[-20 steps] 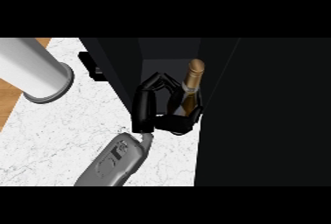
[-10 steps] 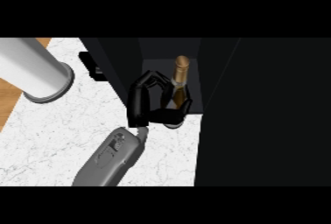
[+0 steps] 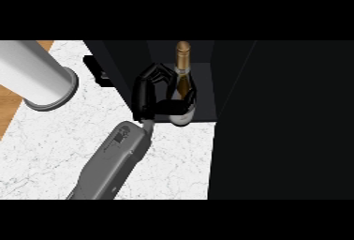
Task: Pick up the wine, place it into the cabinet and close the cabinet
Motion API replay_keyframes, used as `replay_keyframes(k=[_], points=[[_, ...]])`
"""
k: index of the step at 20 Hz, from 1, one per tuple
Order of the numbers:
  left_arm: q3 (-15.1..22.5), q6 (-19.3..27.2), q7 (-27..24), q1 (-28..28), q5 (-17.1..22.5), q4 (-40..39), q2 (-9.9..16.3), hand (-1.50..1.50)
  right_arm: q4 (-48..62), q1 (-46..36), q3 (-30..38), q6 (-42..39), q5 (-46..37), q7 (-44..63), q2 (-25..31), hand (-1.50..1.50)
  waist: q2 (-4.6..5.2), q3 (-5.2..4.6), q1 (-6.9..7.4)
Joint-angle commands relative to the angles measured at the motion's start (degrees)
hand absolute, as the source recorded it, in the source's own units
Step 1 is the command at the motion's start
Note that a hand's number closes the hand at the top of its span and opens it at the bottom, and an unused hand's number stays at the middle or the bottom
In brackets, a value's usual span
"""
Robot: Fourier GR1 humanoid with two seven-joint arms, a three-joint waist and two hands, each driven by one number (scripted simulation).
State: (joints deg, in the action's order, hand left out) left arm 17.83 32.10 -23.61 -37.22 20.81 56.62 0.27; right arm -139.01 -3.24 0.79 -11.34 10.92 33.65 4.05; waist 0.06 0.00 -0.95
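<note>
fingers curl round gold-capped wine, upright at cabinet's mouth.

the tall gold-capped dark glass wine bottle is held at the mouth of the dark open cabinet, which sits on the white marble bench; the big grey cylinder lies far left.

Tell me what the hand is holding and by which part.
The left hand grips the wine bottle around its lower body, at the cabinet's opening.

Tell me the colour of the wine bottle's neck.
Gold foil on the bottle, seen in the head view.
</note>
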Motion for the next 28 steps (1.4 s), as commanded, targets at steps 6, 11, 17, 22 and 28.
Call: replay_keyframes(k=[6,11,17,22,28], points=[[-6.73,-3.30,0.63,-11.14,1.38,-13.74,1.15,1.50,-7.46,0.21,0.67,1.86,5.30,3.74,-0.38,-1.50,0.10,-0.01,-0.50],[-5.79,-3.29,-3.48,-13.41,4.45,-19.22,-0.25,1.50,-6.29,2.86,-3.35,0.84,0.83,1.21,-1.93,-1.50,0.17,-0.01,-0.68],[-10.29,-1.97,-9.16,-18.66,1.55,-27.13,-0.08,1.50,-4.66,-1.46,-2.25,2.25,2.80,3.28,-1.55,-1.50,0.32,-0.04,-0.70],[-10.30,-1.01,-13.84,-19.56,2.68,-31.08,-0.26,1.50,-7.04,4.97,0.52,-1.32,5.88,0.60,-0.41,-1.50,0.24,0.02,-1.28],[-13.19,-2.65,-14.14,-25.27,3.38,-37.45,-0.26,1.50,-5.10,-1.55,0.80,1.30,5.74,3.64,0.04,-1.50,0.42,-0.02,-1.36]])
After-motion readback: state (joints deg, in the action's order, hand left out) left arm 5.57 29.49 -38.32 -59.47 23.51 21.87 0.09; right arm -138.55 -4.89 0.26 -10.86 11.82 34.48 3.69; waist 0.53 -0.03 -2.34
